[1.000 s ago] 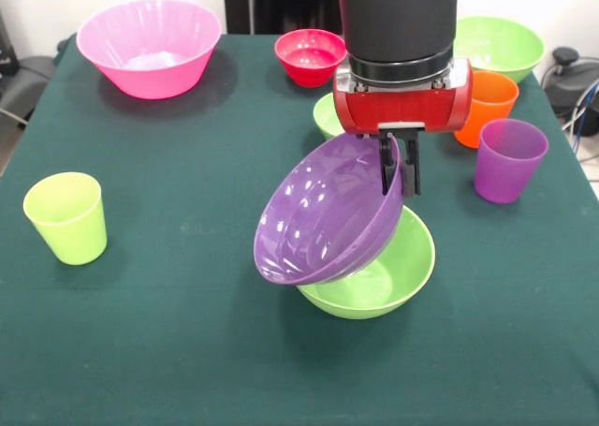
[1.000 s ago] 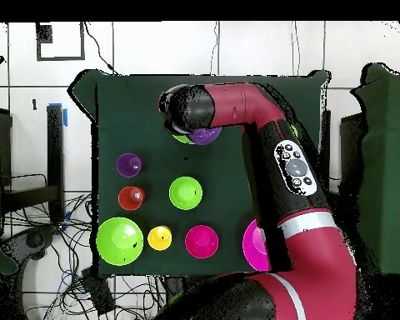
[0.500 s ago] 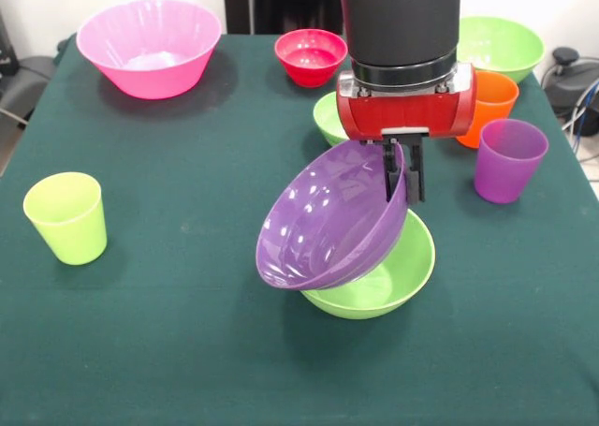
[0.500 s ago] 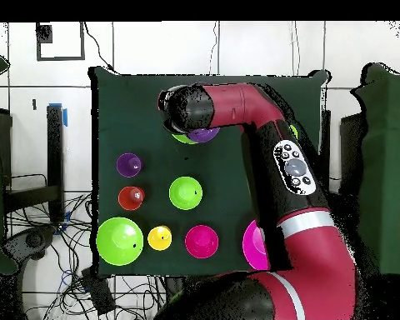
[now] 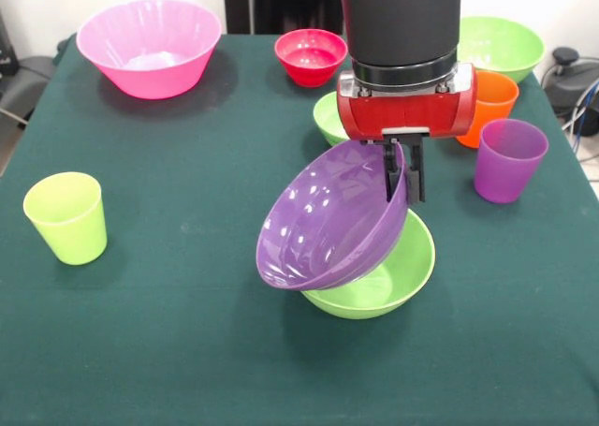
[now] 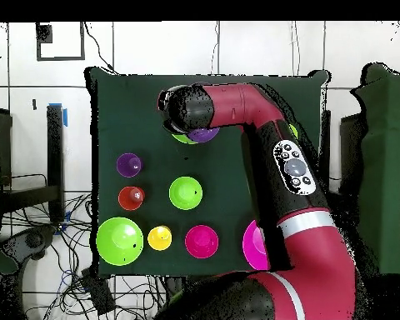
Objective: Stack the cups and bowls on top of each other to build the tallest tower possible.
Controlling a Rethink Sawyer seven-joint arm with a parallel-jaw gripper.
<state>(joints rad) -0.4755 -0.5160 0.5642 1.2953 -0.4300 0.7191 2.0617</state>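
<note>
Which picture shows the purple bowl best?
The front view. There the purple bowl shows whole, tilted steeply, its rim pinched by the gripper above a lime green bowl. In the overhead view the arm covers most of it, so only a purple sliver peeks out beside a bit of green.

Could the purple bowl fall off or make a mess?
Maybe. The gripper pinches only the rim of the purple bowl, which hangs steeply tilted, so it might slip. Its lower edge hangs out past the rim of the green bowl beneath, so pushing down could tip or shove that bowl. Let go now, it would probably land crooked rather than nested.
</note>
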